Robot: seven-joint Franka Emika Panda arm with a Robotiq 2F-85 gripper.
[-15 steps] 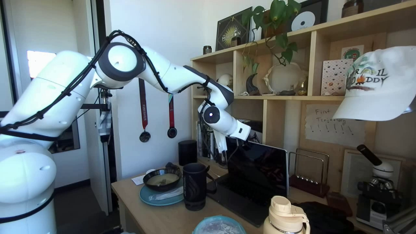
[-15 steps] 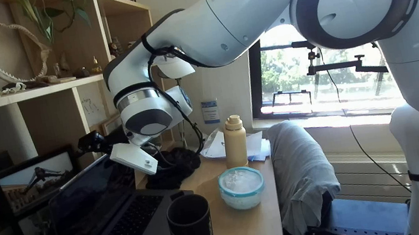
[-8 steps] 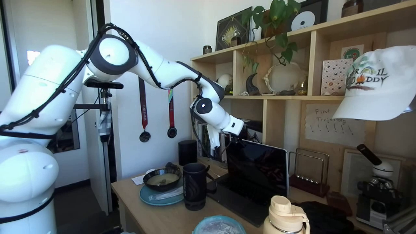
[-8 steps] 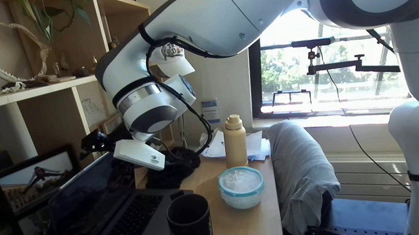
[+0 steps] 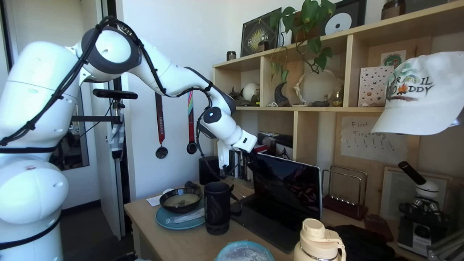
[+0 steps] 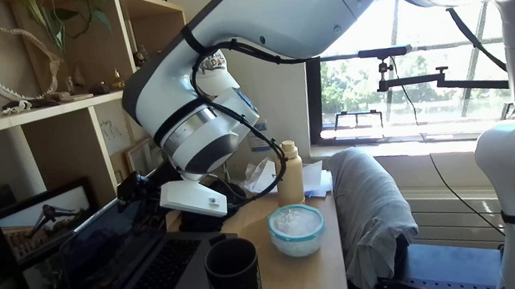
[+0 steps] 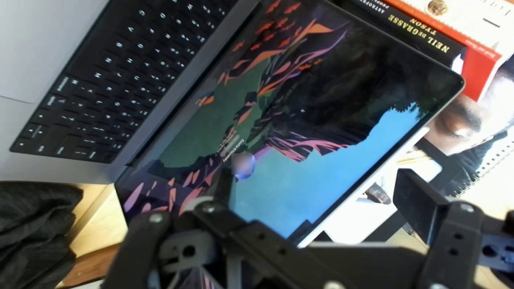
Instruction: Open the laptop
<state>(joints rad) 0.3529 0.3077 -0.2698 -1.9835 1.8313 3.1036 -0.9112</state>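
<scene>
The laptop (image 5: pixel 290 188) stands open on the desk, its black screen upright and its keyboard side flat. It also shows in an exterior view (image 6: pixel 116 262). In the wrist view the laptop (image 7: pixel 289 92) screen is lit with a coloured picture, and its keyboard is at upper left. My gripper (image 7: pixel 320 192) is open, with its fingers wide apart and the screen's top edge passing between them in that view. In both exterior views the gripper (image 5: pixel 251 159) (image 6: pixel 133 189) is by the screen's top edge. I cannot tell whether it touches. Nothing is held.
A dark mug (image 5: pixel 217 208) stands in front of the laptop. A blue plate (image 5: pixel 165 223) with a bowl (image 5: pixel 181 199), a lidded tub (image 6: pixel 297 231) and a yellow bottle (image 6: pixel 289 175) are on the desk. Books (image 7: pixel 417 32) and a framed photo (image 6: pixel 44 219) stand behind the screen.
The arm and gripper have moved along the screen's top edge, leftward in an exterior view and slightly right and nearer in the opposite view. The laptop has not visibly moved.
</scene>
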